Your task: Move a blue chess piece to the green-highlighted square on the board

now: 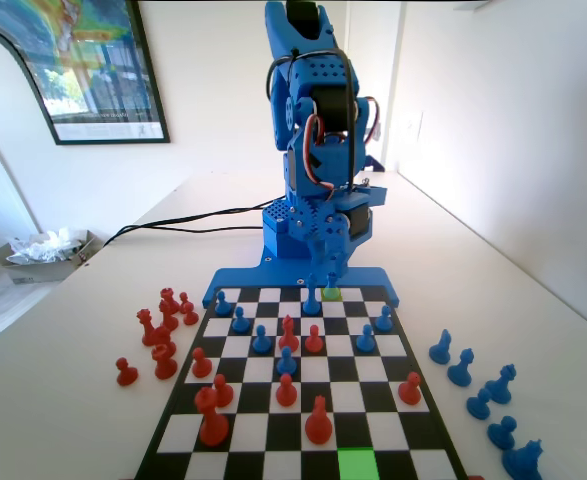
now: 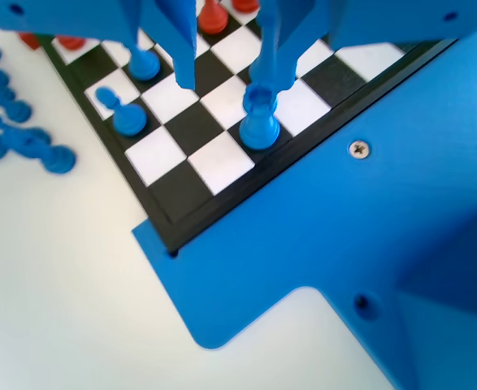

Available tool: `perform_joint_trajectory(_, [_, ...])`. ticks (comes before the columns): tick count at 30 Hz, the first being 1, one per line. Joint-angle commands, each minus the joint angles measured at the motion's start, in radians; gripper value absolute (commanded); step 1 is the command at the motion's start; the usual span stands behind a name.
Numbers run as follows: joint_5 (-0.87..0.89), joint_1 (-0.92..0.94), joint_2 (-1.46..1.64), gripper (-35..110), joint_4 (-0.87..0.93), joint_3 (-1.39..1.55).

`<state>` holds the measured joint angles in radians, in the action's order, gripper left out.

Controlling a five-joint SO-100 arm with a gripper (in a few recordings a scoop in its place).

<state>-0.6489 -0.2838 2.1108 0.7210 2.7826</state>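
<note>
A blue robot gripper (image 2: 226,77) hangs low over the chessboard's (image 2: 222,207) far row, its jaws apart. The blue chess piece (image 2: 259,122) stands on a black edge square just under the right jaw's tip. In the fixed view, it stands on a green square (image 1: 331,294).

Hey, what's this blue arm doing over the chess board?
The blue arm has its end effector lowered over the board's back row nearest its base. In the wrist view, one finger rests against the top of a blue chess piece standing on a dark square; the other finger hangs apart, so it is open. A green-highlighted square sits at the board's opposite end. Captured red and blue pieces stand beside the board.
</note>
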Motion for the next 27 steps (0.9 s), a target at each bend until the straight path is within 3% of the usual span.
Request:
perform_joint_trajectory(1, [-0.012, -0.015, -0.003, 13, -0.021, 0.014])
perform_joint_trajectory(27, [-0.098, 0.049, -0.13, 11, -0.152, 0.04])
